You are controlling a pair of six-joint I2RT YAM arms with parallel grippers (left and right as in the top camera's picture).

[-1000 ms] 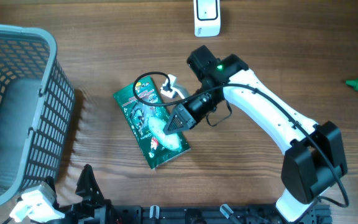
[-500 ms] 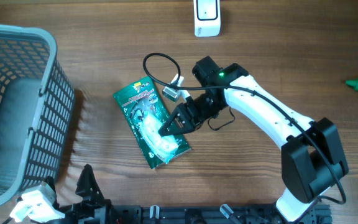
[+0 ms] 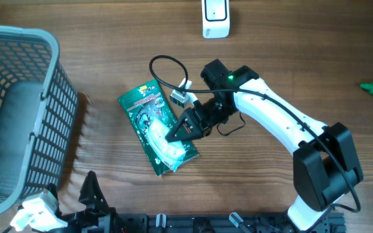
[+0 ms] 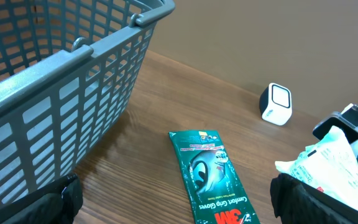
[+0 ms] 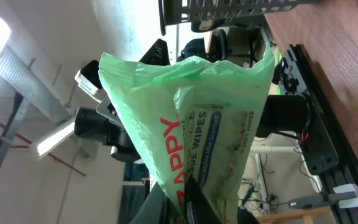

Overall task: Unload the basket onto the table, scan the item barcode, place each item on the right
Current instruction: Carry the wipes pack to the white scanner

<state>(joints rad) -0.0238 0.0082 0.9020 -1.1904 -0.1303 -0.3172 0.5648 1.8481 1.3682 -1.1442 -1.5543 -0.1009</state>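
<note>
1. The right gripper [image 3: 177, 133] is clamped narrow on one end of the pack of wipes [image 3: 175, 147]. This leaves the rest of the pack free, probably so its printed faces can be turned toward a reader.
2. The pack hangs over the lower end of the glove packet [image 3: 146, 110], which lies flat on the tabletop [image 3: 271, 39]. I cannot tell whether the two touch.
3. The scanner [image 3: 215, 19] stands well apart at the far edge, so the barcode is not yet presented to it.
4. The left gripper [image 4: 179, 198] is spread wide and holds nothing. It is parked near the basket [image 3: 60, 129], out of the way.
5. Compared with a second ago, the right wrist has rolled and the pack has shifted slightly toward the near edge. Over the last half second nothing has visibly moved, and the glove packet has stayed put.
</note>
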